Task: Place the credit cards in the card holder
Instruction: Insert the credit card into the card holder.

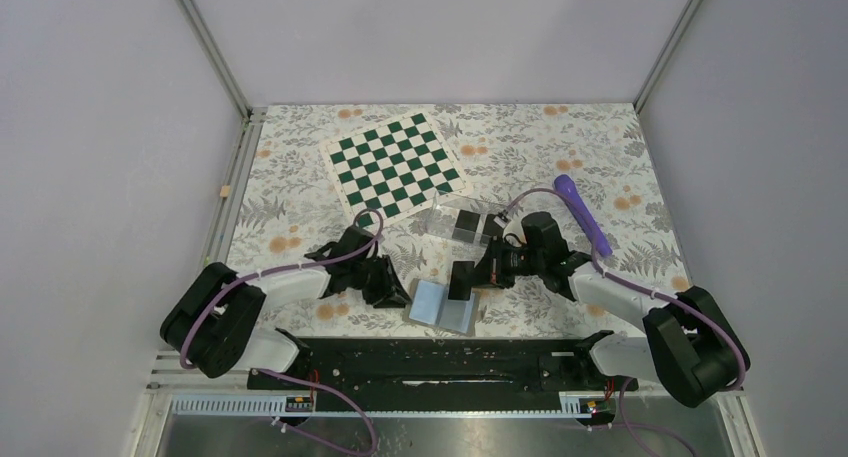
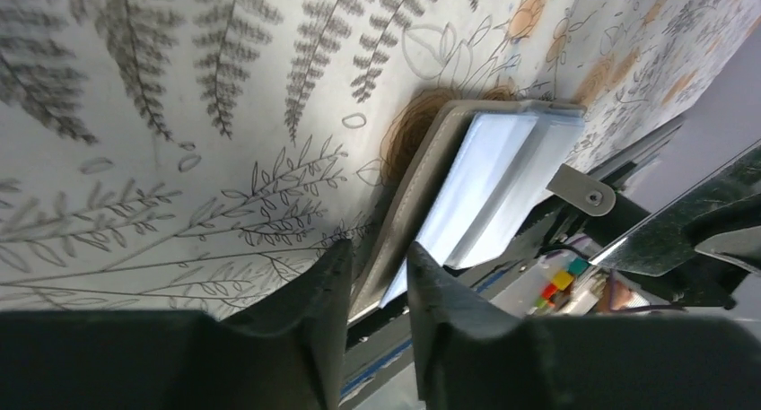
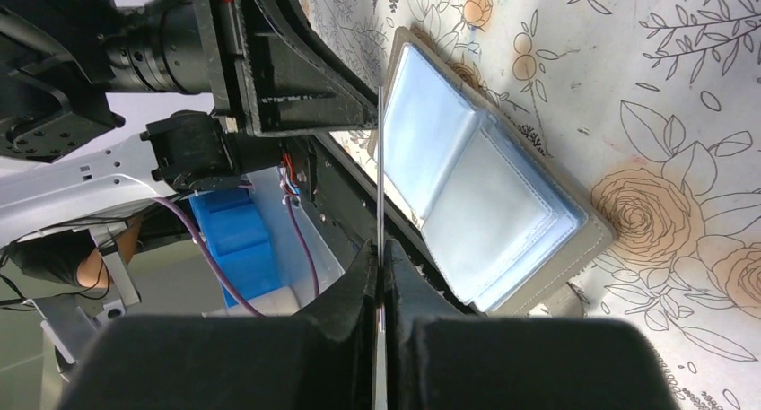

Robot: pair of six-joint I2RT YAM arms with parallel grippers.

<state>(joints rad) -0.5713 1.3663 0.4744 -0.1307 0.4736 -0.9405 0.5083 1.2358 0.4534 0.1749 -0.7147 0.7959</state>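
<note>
Taupe wallet [image 1: 443, 307] lies open at the table's near edge, blue lining up. At its left flap the left hand [image 2: 377, 275] has its fingers a little apart with the flap's rim between them; whether they nip it I cannot tell. Just above the wallet the right hand [image 3: 380, 262] is pressed together on one credit card [image 3: 380, 159], held by its end. Toward the table's middle stands a clear plastic tray, black cards [image 1: 467, 223] inside. Carry the card over a free slot of the wallet, edge down, and release only once it is seated.

Overhead view, close wrist views, shared wallet [image 3: 485, 195]
</note>
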